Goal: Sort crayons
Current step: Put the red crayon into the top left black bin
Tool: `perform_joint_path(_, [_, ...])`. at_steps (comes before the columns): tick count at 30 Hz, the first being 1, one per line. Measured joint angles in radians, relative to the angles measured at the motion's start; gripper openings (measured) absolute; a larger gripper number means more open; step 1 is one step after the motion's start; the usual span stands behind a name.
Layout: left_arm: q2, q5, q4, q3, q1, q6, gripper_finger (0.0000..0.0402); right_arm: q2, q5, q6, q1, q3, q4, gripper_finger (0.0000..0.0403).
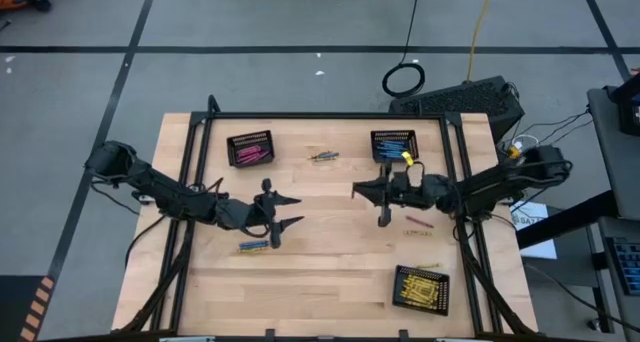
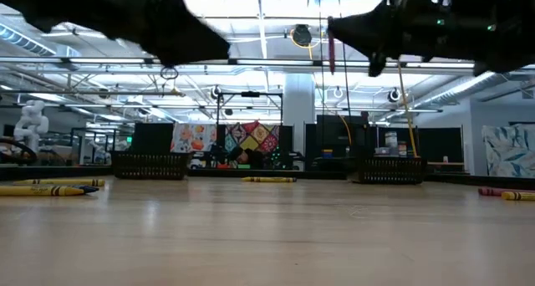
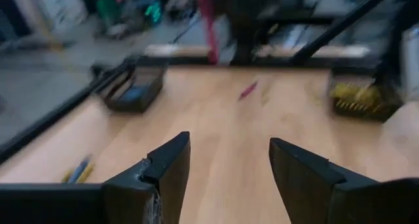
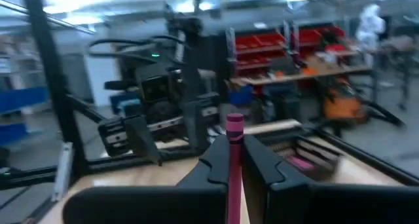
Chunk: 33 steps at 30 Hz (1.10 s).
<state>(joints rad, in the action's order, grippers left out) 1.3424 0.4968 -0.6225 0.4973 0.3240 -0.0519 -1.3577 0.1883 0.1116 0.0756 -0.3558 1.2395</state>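
1. Pink is the colour of the crayon (image 4: 234, 160) that the right gripper (image 4: 234, 162) holds. Its two fingers are squeezed tight on it, and the crayon stands up between them.
2. In the low view the pink crayon (image 2: 332, 50) hangs high above the bench (image 1: 330, 252), under the right arm.
3. The crayon looks light, thin and stiff. It is waxy, so I think it could slip or snap if squeezed too hard. A hold near its middle seems best, and the gripper has it near the top with most of the stick hanging below.
4. The right arm reaches in from the right side of the bench, stretched toward the middle, with its gripper (image 1: 366, 191) near the far blue basket (image 1: 393, 145).
5. The left arm comes in from the left and lies low and long. The left gripper (image 3: 227, 175) is part open and holds nothing.
6. Other crayons lie loose on the bench. There is a blue and yellow pair (image 1: 253, 246) near the left gripper, a blue one and two yellow ones at the far middle, a pink one (image 1: 419, 221) and a yellow one (image 1: 421, 234) near the right arm.
7. The pink basket (image 1: 250, 148) sits far left. The yellow basket (image 1: 420, 287) sits near right.
8. I think the pink crayon belongs in the pink basket, which is well apart from it.
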Motion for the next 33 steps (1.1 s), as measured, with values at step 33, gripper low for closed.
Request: perform_joint_path(33, [0.227, -0.313, -0.326, 0.095, -0.16, 0.113, 0.0082, -0.382, -0.217, -0.097, 0.012, -0.346, 0.089, 0.0])
